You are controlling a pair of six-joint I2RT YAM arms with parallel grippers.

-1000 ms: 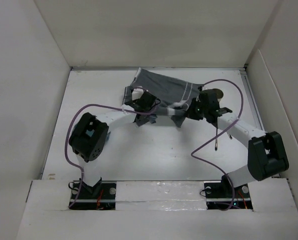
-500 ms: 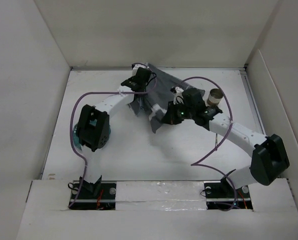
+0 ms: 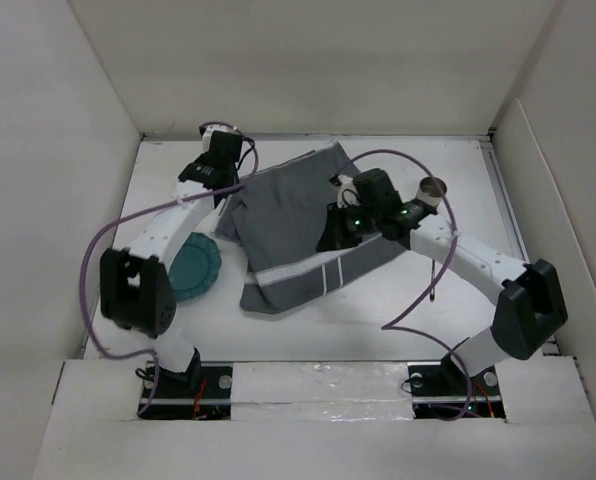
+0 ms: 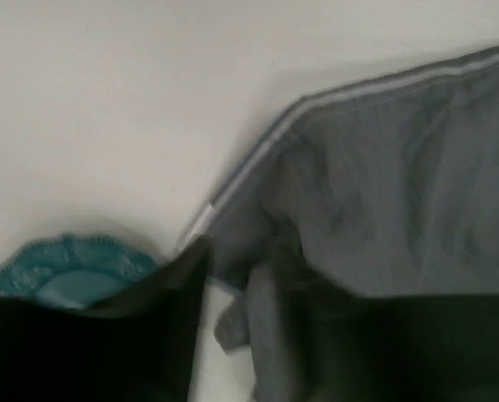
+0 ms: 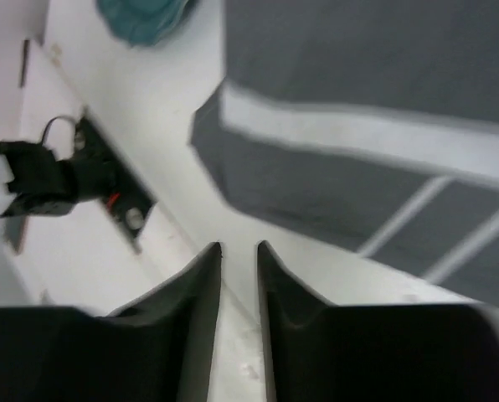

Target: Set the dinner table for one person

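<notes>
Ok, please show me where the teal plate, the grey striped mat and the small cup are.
teal plate (image 3: pixel 198 268): top external view, middle of its visible part.
grey striped mat (image 3: pixel 288 220): top external view, plain middle of the cloth.
small cup (image 3: pixel 434 189): top external view, its open top.

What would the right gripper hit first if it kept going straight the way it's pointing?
Probably the striped grey mat, near its front left corner: the right gripper shows the mat just beyond its fingertips. Depth is hard to judge.
</notes>
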